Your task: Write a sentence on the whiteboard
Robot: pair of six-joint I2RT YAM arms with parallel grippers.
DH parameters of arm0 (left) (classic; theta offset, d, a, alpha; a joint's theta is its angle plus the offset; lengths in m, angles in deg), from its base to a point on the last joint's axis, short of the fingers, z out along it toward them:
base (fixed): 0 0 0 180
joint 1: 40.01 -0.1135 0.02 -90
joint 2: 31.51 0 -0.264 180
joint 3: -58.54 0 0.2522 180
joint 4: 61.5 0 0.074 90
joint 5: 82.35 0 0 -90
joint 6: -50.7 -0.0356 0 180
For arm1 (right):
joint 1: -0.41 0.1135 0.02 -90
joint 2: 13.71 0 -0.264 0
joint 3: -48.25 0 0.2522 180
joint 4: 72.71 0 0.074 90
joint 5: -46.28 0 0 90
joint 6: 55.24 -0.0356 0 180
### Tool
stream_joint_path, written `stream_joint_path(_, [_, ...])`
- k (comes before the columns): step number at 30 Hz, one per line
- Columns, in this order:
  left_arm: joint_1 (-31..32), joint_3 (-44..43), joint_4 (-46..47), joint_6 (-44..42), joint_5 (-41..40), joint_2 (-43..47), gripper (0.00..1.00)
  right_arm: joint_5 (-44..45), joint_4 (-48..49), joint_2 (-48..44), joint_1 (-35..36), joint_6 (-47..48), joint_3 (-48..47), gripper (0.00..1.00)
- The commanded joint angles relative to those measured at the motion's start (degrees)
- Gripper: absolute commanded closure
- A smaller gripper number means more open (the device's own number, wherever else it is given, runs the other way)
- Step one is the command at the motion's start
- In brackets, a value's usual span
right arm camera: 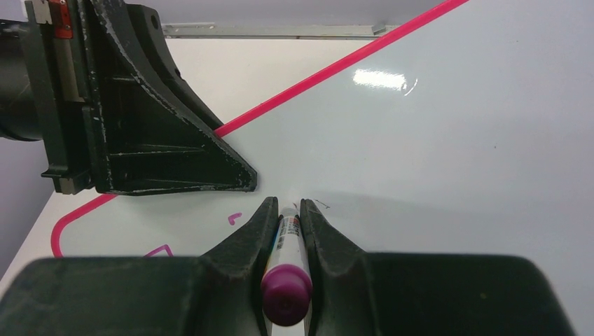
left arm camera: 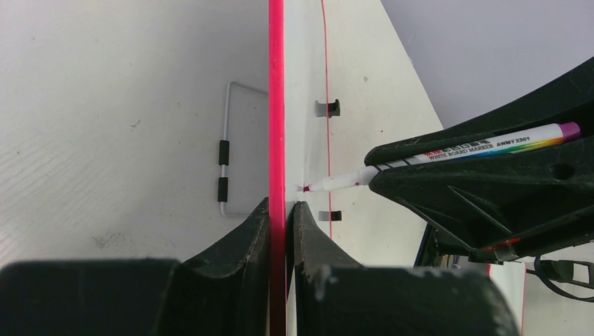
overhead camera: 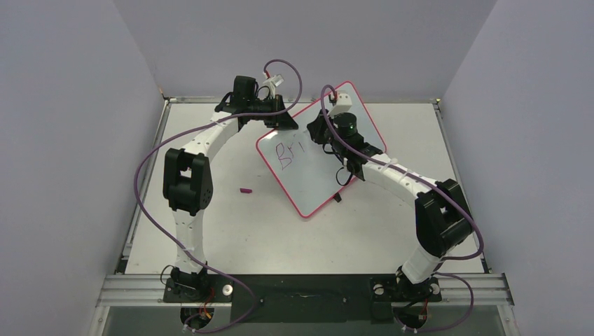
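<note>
The whiteboard, white with a pink-red frame, stands tilted on the table. My left gripper is shut on its upper left edge; in the left wrist view the jaws clamp the pink frame. My right gripper is shut on a white marker with a purple end, its fingers either side of the barrel. The marker tip touches the board. The sentence shows only its first purple letters, "Bri". A few purple strokes show on the board.
A small purple cap lies on the table left of the board. A wire stand with black sleeves sits behind the board. Grey walls enclose the table on three sides. The left gripper's body is close beside the marker.
</note>
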Motion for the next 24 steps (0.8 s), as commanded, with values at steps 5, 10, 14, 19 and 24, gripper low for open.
stream_joint_path(5, [1.6, -0.8, -0.2, -6.1, -0.1, 2.7, 1.00, -1.2, 2.7, -0.2, 1.9, -1.0, 0.0, 1.00])
stream_joint_path(10, [1.5, -0.8, -0.2, -6.1, 0.0, 2.9, 1.00, -0.7, 3.5, -1.4, 2.1, -1.5, 2.9, 1.00])
stream_joint_path(14, [1.4, -0.8, -0.2, -6.1, 0.0, 2.9, 1.00, 0.4, 3.9, -2.7, 2.1, -1.7, 5.2, 1.00])
stream_joint_path(19, [1.4, -0.7, -0.2, -6.1, 0.0, 3.0, 1.00, 1.5, 4.0, -4.0, 1.8, -1.5, 7.1, 1.00])
stream_joint_path(24, [1.4, -0.6, -0.2, -6.1, -0.1, 3.1, 1.00, 3.5, 3.4, -4.4, 1.1, -1.6, 6.8, 1.00])
